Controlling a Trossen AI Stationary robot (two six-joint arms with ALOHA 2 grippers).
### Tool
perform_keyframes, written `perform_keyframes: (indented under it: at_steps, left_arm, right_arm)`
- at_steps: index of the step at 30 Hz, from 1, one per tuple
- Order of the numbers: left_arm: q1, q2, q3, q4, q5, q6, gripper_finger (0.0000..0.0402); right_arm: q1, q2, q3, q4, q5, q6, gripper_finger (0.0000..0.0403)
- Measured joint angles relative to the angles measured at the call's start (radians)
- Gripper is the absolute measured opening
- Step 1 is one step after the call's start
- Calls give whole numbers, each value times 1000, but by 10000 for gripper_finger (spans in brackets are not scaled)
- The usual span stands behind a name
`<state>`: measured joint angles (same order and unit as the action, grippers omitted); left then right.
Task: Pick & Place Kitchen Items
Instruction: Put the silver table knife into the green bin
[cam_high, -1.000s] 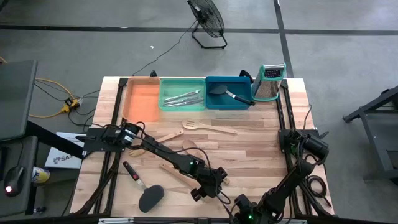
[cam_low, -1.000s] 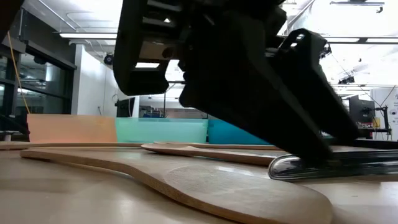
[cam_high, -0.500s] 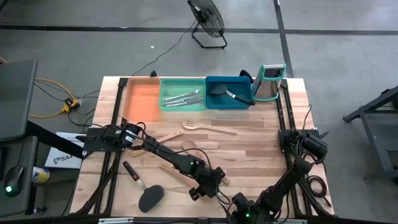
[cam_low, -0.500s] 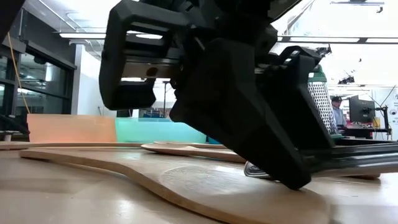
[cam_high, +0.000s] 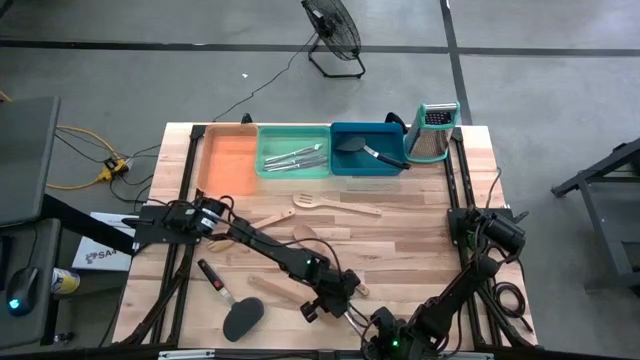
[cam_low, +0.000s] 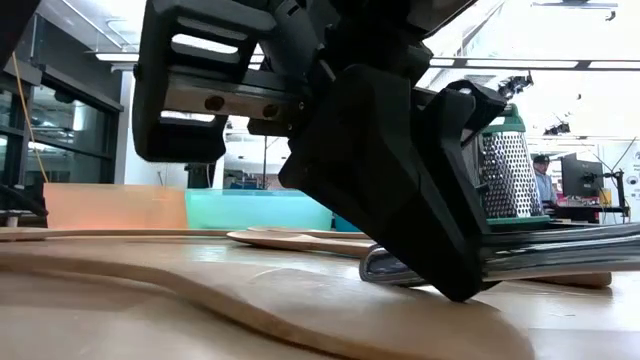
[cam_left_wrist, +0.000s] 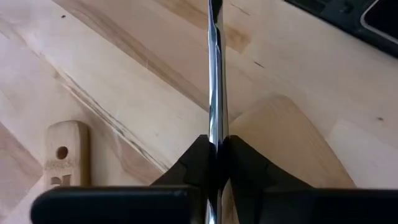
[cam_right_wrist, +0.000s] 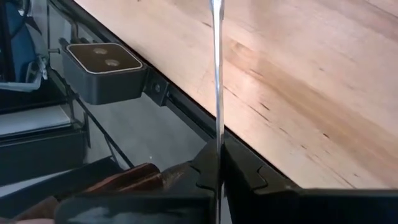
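Near table front edge (cam_high: 420, 250): left gripper (cam_high: 325, 305) clamped on slim metal utensil (cam_left_wrist: 215, 74), edge-on for firm pinch, over wooden spatula (cam_left_wrist: 283, 134). Right gripper (cam_right_wrist: 217, 165) closed, also pinching thin metal piece (cam_right_wrist: 216, 62), parked at front edge.

Glossy metal cutlery piece (cam_left_wrist: 215, 74); pale matt wooden table (cam_left_wrist: 124, 81).

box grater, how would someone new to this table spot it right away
Start at the table's far edge, where orange, green and blue trays sit in a row. The box grater stands upright just past the blue one, the only perforated steel thing with a teal top.
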<state>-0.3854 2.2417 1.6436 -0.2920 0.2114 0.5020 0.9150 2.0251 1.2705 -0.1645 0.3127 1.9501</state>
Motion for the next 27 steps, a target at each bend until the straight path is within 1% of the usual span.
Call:
perform_keyframes:
  at_steps: [2, 5, 14, 16, 18, 22, 25, 27]
  left_arm:
    - [2, 0, 0, -2, 25, -6, 34]
    - [1, 0, 0, -11, 35, -20, 34]
    - [16, -9, 0, -63, 48, -33, 33]
    - [19, -23, 0, -83, 48, -33, 31]
    - [25, -33, -1, -92, 50, -35, 21]
    - [26, -60, -1, -120, 35, -26, 17]
    - [26, -77, -2, -162, 13, -14, 14]
    - [27, -85, -2, -181, -7, -7, 14]
  right_arm:
    - [0, 0, 0, -1, 0, 0, 5]
    - [0, 0, 0, 3, 0, 0, 5]
    - [-3, 0, 0, 3, 13, 3, 5]
    - [-2, 0, -2, 15, 37, -7, 9]
    - [-2, 0, -2, 40, 49, -24, 20]
    - [0, -16, -2, 49, 85, -43, 52]
    - [2, -46, 0, 41, 107, -77, 77]
    - [2, -71, 0, 4, 120, -98, 91]
